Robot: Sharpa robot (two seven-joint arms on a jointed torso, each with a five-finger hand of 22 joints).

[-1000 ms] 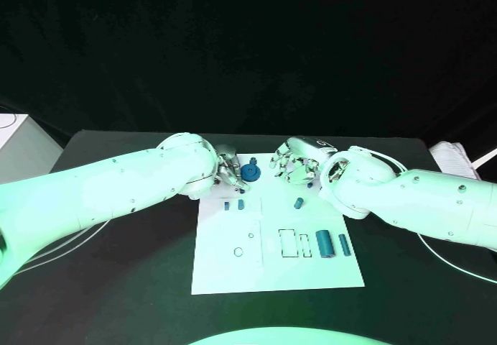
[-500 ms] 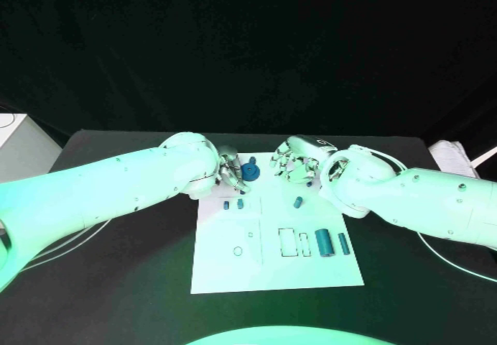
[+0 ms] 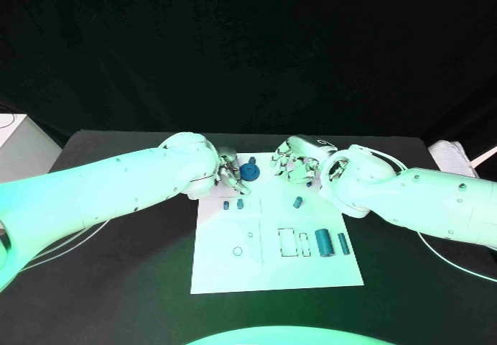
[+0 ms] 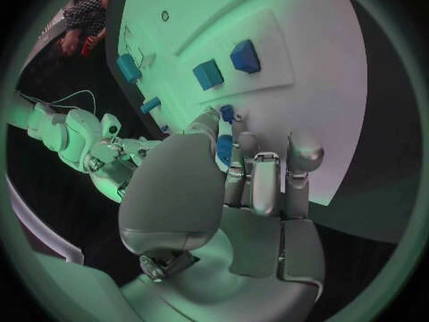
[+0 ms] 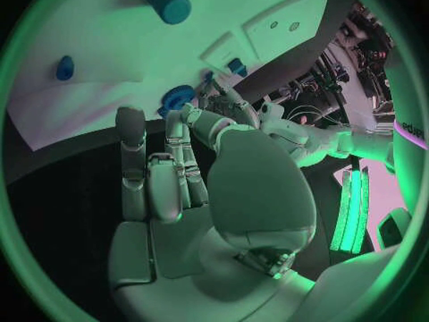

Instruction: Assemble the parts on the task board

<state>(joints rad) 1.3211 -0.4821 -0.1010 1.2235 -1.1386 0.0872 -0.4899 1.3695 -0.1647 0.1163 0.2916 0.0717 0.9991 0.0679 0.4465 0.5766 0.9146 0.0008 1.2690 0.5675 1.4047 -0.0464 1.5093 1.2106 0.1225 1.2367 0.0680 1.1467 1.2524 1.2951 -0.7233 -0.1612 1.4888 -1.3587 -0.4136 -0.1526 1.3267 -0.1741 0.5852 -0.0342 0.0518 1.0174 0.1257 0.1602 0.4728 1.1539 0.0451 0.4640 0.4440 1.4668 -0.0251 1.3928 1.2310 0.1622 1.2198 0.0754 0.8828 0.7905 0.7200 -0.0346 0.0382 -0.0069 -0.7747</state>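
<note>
The white board [image 3: 278, 244] lies flat in the middle of the black worktop [image 3: 124, 273], a little below the center of the head picture. Both arms reach in to its top edge.

The left robot hand [image 3: 230, 175] comes from the left side of the picture. It sits at the top left corner of the board. Its fingers are curled beside a round blue part [image 3: 250, 171], which looks like a little wheel with teeth. The left wrist picture shows the same blue part [image 4: 224, 147] on the board beyond the fingers [image 4: 252, 172], so this hand is not holding it.

The right robot hand [image 3: 295, 166] comes from the right side. It is just beside the left one, near the top middle of the board. Its fingers [image 5: 152, 172] are close together and bent a little, and I cannot tell if it is gripping anything. In the right wrist picture the blue wheel [image 5: 177, 98] sits just past its fingertips, by the other hand.

More blue parts lie on the board. Two small pegs [image 3: 233, 205] stand side by side near the upper left. One short piece [image 3: 298, 202] lies near the upper middle. Two long rods [image 3: 332, 244] lie side by side at the right, next to a drawn box [image 3: 287, 242].
</note>
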